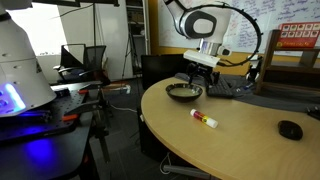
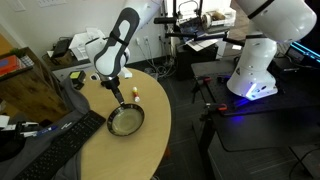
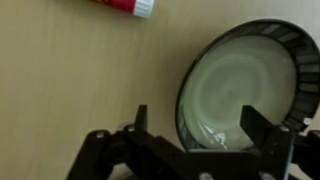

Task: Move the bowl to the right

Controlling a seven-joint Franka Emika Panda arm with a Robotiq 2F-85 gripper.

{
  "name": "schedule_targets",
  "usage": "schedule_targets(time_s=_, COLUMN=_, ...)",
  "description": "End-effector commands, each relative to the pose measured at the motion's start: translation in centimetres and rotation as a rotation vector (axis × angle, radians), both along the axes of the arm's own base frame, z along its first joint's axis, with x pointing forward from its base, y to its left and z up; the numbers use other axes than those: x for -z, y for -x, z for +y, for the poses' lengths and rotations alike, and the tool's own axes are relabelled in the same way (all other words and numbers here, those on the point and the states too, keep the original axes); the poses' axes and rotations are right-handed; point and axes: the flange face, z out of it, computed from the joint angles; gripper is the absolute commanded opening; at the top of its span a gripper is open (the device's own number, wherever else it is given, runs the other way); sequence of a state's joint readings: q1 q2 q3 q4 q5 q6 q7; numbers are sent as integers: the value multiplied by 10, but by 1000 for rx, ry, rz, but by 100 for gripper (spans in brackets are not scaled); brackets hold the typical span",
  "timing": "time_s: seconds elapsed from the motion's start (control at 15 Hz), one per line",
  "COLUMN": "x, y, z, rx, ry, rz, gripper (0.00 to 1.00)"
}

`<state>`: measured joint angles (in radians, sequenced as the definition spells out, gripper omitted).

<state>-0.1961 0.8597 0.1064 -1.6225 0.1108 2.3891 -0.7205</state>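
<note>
The hand [image 3: 198, 122] is wide open and holds nothing; in the wrist view one finger [image 3: 141, 120] hangs over bare tabletop [image 3: 70, 70] and the other finger [image 3: 256, 125] over the inside of the bowl [image 3: 245, 85], so the bowl's dark rim lies between them. The bowl sits flat on the tabletop near its curved edge [image 1: 183, 92]; in both exterior views the hand appears to hover a little above it rather than touch it, though the exact gap cannot be read.

The step in hand looks like the approach for a rim pinch. To do it well, I would lower the hand straight down with the rim kept between the fingers; the inner finger should go down inside the wall and the outer one just outside it, before any closing. A shallow bowl is likely to tip or skate if caught too high, so a low, firm pinch seems wiser; then a slight lift or a flat drag toward the robot's right.

A white-and-red glue stick [image 1: 204, 119] lies near the bowl on the tabletop, and a black computer mouse [image 1: 290, 129] lies well apart; the path should pass clear of the glue stick so that it is not swept along.
</note>
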Motion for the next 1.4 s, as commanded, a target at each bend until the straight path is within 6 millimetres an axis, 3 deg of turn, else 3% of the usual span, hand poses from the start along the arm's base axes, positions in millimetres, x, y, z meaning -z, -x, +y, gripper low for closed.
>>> schedule_targets(time_s=0.0, x=22, y=-19, z=-15, rx=-45, ry=-37, rz=-10, gripper=100)
schedule_targets(time_s=0.27, x=44, y=-26, z=-18, rx=-130, ry=-180, rz=18, gripper=98)
schedule_targets(time_s=0.33, x=48, y=-26, z=-17, rx=-139, ry=-199, rz=43, gripper=80)
schedule_targets(time_s=0.47, x=54, y=-26, z=-18, rx=-137, ry=-212, rz=102, gripper=72)
schedule_targets(time_s=1.07, x=72, y=-37, z=-18, rx=-136, ry=-209, rz=89, gripper=5)
schedule_targets(time_s=1.2, x=67, y=-39, z=-21, rx=-125, ry=-216, rz=84, gripper=0)
schedule_targets(time_s=1.33, x=61, y=-41, z=-30, rx=-109, ry=-221, rz=73, gripper=3)
